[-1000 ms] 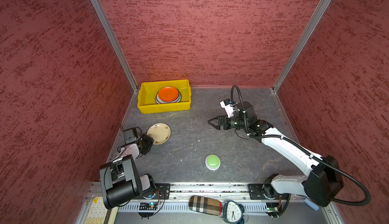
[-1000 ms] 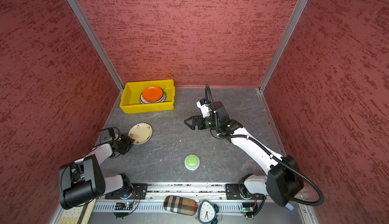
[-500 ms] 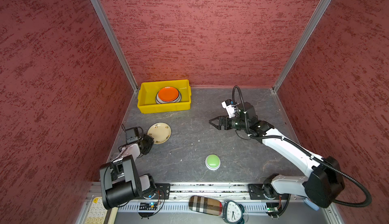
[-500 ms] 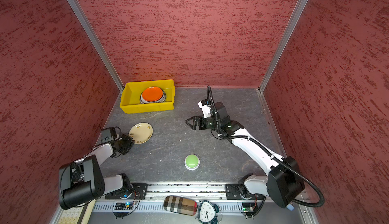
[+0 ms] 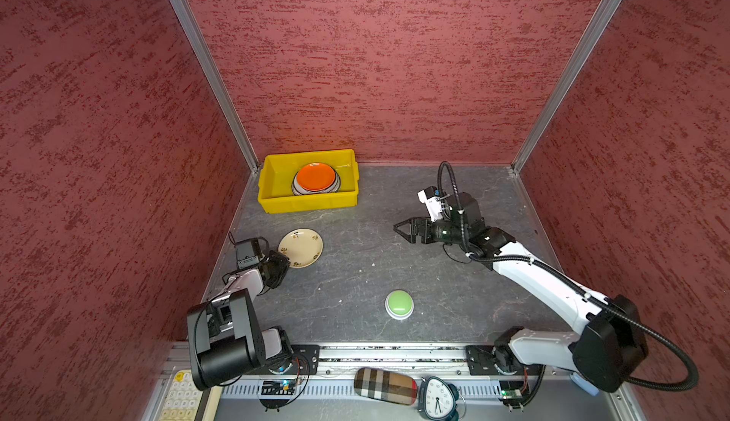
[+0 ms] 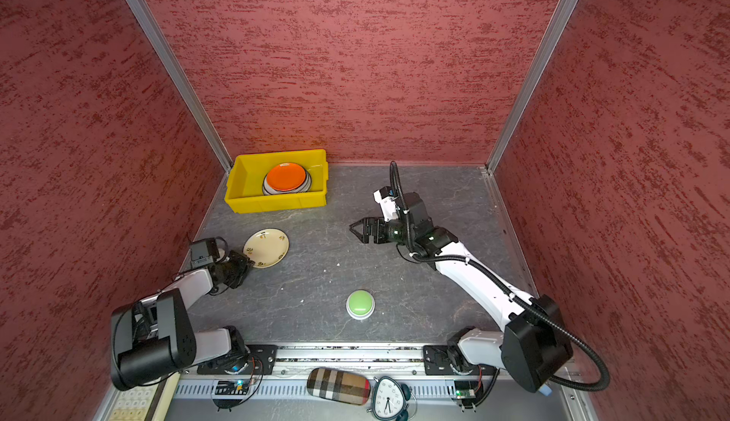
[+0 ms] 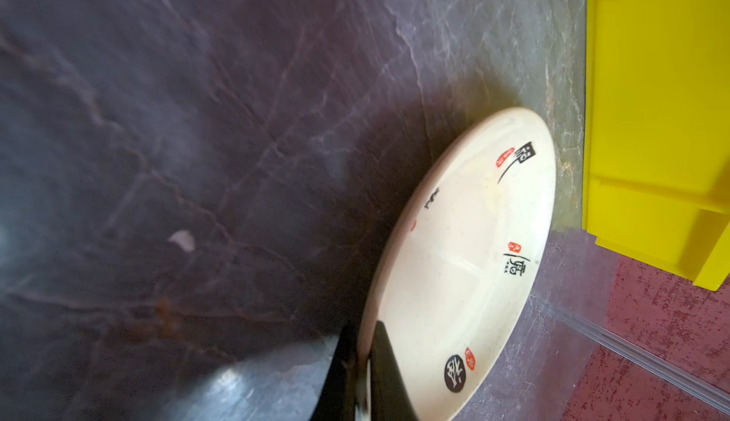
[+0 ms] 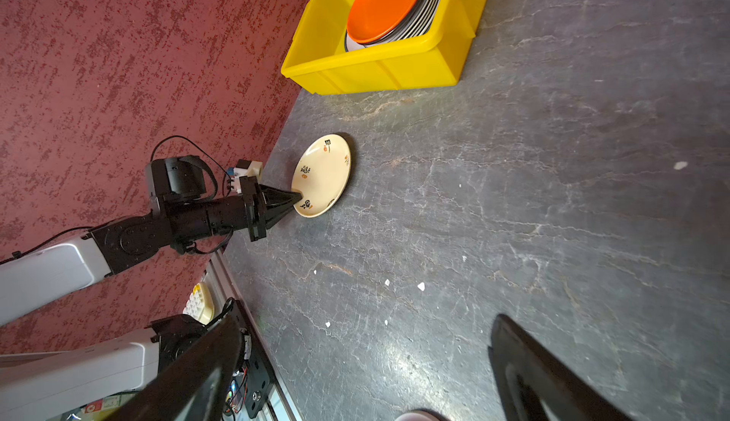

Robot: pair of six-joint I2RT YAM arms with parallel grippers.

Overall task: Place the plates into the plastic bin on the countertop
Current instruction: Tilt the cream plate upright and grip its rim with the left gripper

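Note:
A cream plate (image 5: 302, 246) (image 6: 268, 246) with red and black Chinese prints lies on the dark grey countertop (image 5: 355, 273), in front of the yellow plastic bin (image 5: 308, 201) (image 6: 276, 201). My left gripper (image 5: 285, 259) (image 6: 248, 261) (image 7: 365, 344) is shut on the cream plate's near rim, one finger above and one below. Inside the plastic bin an orange plate (image 5: 315, 176) (image 8: 383, 4) tops a stack of several plates. Right of the middle, my right gripper (image 5: 397, 230) (image 6: 352, 228) (image 8: 365, 320) hovers open and empty, pointing left.
A green dome button (image 5: 399, 303) (image 6: 360, 303) on a white base sits near the front middle. Red walls close in the left, back and right sides. The bin stands in the back left corner. Small pale crumbs dot the countertop.
My left gripper's jaws have closed onto the cream plate's rim. The plate has shifted slightly to the right and back. The right arm has barely shifted.

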